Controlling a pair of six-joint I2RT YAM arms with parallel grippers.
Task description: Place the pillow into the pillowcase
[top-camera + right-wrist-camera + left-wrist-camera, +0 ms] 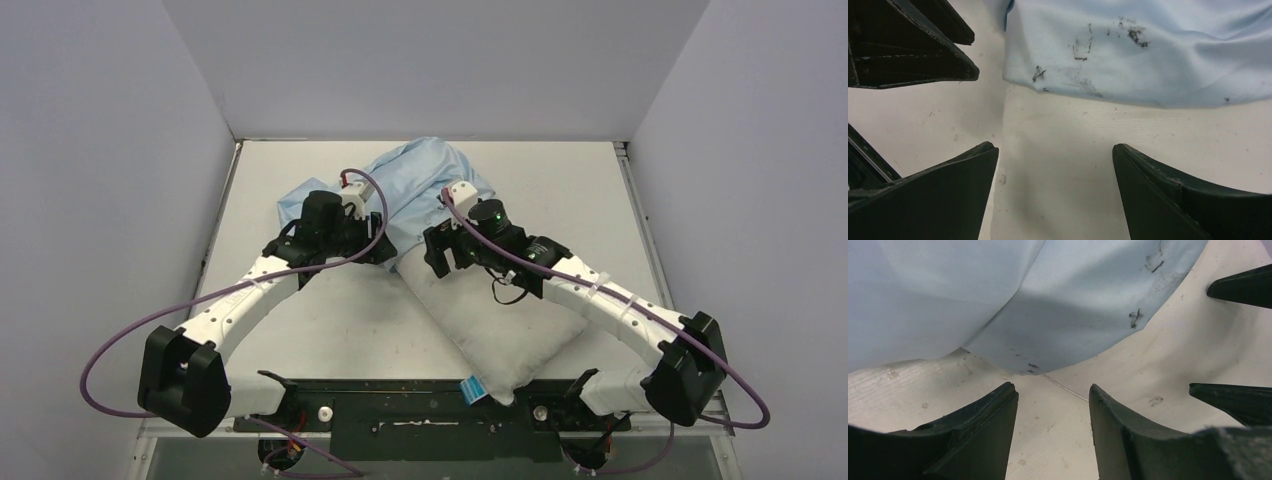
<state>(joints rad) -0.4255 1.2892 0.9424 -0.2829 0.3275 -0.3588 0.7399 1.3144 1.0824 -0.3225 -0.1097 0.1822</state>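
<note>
Blue pillowcase (425, 170) is lying bunched at twelve o'clock, lapping the far end of the pillow (500, 330), which is running toward five o'clock. We are hovering the left gripper (1052, 389) half open and the right gripper (1055, 147) wide, both empty, at its hem. Sleeving looks barely begun; next we are needing hem pinches.

pillow (500, 330): 1 | pillowcase (420, 175): 1 | counter (350, 330): 1 | claws: 2 – left claw (1052, 387), right claw (1055, 146)
</note>
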